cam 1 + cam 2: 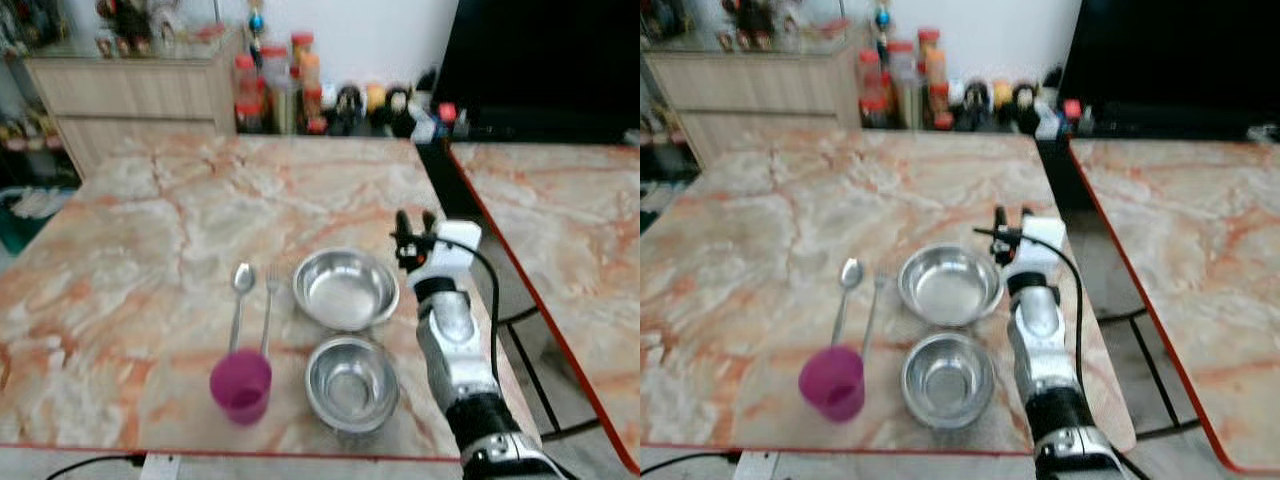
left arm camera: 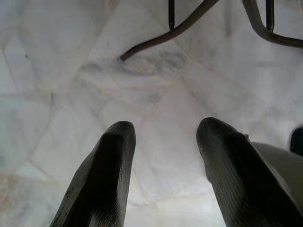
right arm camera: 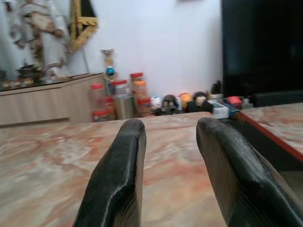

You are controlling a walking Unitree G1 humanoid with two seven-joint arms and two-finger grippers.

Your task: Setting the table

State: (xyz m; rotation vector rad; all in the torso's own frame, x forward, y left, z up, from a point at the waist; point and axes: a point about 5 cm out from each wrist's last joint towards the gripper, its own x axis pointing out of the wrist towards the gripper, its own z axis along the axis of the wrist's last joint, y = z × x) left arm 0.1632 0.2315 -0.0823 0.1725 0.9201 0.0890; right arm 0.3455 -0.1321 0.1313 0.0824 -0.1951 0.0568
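The table (image 1: 150,230), a marble-patterned slab, carried the whole setting near its front edge. Of the pieces on it, the big bowl (image 1: 346,288) sat furthest back, the small bowl (image 1: 351,382) just in front of it, the purple cup (image 1: 241,385) to the small bowl's left, and the spoon (image 1: 240,300) and fork (image 1: 268,305) lay side by side behind the cup, left of the big bowl.

The right gripper (image 1: 414,238) hung above the table just to the right of the big bowl's rim, its fingers spread with nothing between them. The setting looked close to laid out, so the step in hand was likely a withdrawal or a final adjustment. Done well, the arm would lift clear before swinging, since both bowls lay close beside the forearm and a sideways sweep could knock them.

The left gripper (image 2: 163,175) pointed at the pale floor, fingers parted and empty, idle.

A second table (image 1: 560,250) stood to the right across a narrow gap. Behind were a sideboard (image 1: 130,95) and a row of jars (image 1: 280,80), well away.
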